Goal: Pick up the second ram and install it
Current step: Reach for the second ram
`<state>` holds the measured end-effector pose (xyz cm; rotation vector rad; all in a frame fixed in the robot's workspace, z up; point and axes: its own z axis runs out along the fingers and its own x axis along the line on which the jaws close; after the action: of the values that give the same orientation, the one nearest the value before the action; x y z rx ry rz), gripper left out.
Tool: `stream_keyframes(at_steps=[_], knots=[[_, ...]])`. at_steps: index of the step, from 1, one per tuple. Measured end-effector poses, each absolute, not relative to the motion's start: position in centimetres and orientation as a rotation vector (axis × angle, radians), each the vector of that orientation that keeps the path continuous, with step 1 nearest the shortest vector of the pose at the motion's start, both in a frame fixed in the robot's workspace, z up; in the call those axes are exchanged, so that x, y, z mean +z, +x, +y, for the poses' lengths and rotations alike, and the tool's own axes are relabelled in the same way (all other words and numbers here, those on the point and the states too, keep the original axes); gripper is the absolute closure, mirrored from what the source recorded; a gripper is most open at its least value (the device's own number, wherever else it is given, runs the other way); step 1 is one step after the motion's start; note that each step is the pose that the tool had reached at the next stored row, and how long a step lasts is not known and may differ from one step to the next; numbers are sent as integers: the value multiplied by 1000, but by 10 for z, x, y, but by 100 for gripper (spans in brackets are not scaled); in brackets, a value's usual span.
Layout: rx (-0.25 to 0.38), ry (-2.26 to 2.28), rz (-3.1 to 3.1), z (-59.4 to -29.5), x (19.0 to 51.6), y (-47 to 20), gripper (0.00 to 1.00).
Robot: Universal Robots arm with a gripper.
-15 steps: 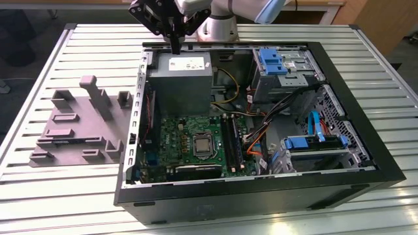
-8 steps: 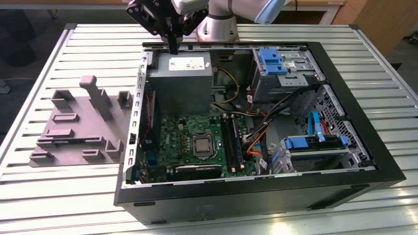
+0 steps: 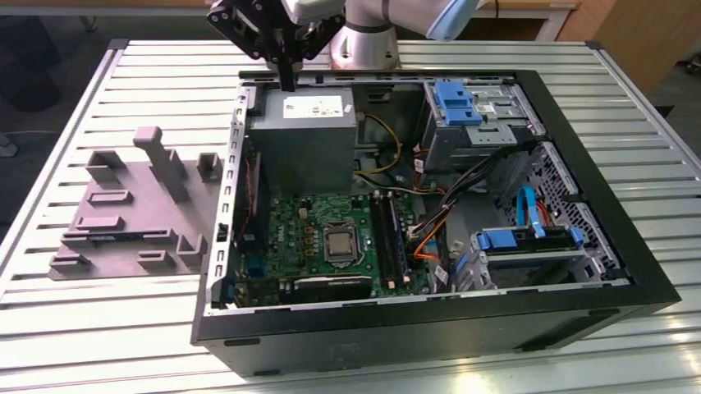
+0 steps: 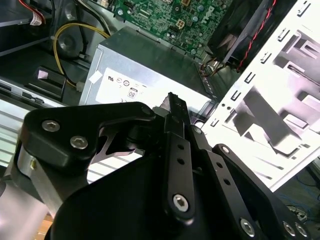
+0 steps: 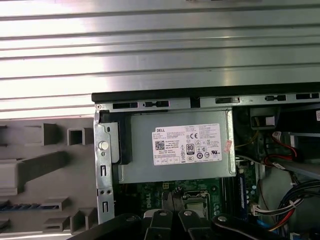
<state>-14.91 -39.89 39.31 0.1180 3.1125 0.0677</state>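
roughly put, the gripper (image 3: pixel 287 80) hangs above the power supply (image 3: pixel 302 123) at the far edge of the open case (image 3: pixel 438 328); its fingers look pressed together on nothing, judging by the second wrist view; the second ram (image 3: pixel 107 238) seems to be the thin blue-green strip lying flat in the grey fixture (image 3: pixel 143 209) outside the case; from the gripper it lies toward the exterior view's left and nearer that camera, well apart; its long axis runs across that view, crosswise to the motherboard's black slots (image 3: pixel 389 238).
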Motion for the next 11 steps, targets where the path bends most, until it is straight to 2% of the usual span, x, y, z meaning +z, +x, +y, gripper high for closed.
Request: stream_keyframes(at_steps=[11], knots=[[68,118,3113,-399,393,-154,89]])
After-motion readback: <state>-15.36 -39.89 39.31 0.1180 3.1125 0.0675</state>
